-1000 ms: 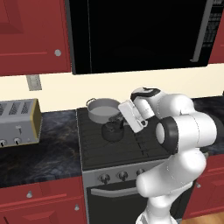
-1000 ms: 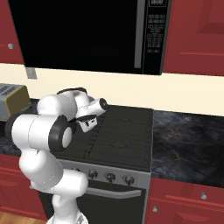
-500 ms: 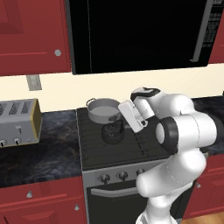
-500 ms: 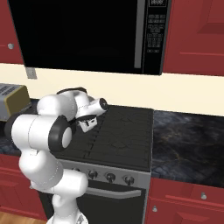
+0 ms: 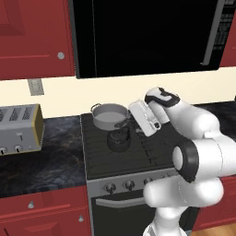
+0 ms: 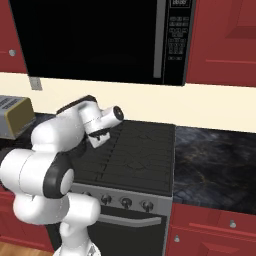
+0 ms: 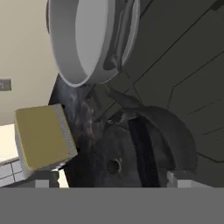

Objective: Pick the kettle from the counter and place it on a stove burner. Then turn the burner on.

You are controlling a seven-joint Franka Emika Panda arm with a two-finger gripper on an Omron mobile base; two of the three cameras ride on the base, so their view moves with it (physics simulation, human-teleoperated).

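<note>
Sitting on the stove (image 5: pixel 138 154) grate just in front of the silver pot (image 5: pixel 109 115), the kettle (image 5: pixel 119 139) is free; the gripper (image 5: pixel 132 125) hangs spread wide right above it.

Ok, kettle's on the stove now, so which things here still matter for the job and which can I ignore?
Part of the job:
- kettle, sitting on the stove grate
- stove and its knobs, for the burner
- gripper, jaws open, just above the kettle

Just lying about:
- silver pot behind the kettle
- toaster on the counter
- microwave overhead
</note>
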